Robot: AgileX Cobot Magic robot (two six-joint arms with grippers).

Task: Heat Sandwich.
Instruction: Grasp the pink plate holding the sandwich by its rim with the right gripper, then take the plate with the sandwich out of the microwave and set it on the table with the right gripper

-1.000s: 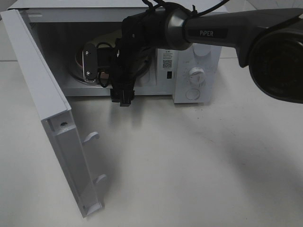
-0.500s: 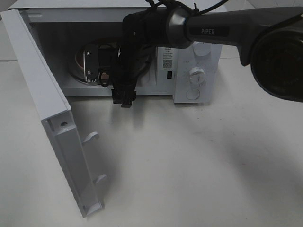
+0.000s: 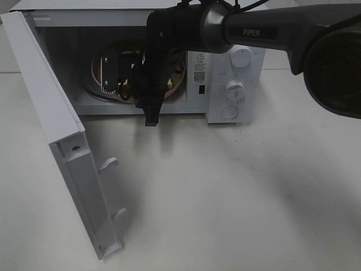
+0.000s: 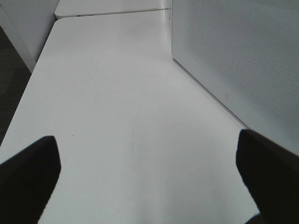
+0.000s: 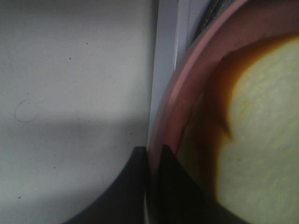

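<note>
Light falls evenly from overhead, soft and cool, and the white table (image 3: 237, 192) looks a flat pale grey. A broad, faint shadow of the right arm (image 3: 271, 34) spreads over the table's right side, and a narrower one lies under the open microwave door (image 3: 62, 141). The microwave (image 3: 234, 84) cavity is dim and its contents are hard to read. Close to the right wrist lens, the pink plate (image 5: 187, 84) and sandwich (image 5: 261, 140) are blurred and murky. The left wrist view is bright, with its dark fingertips (image 4: 30, 177) soft-edged.
</note>
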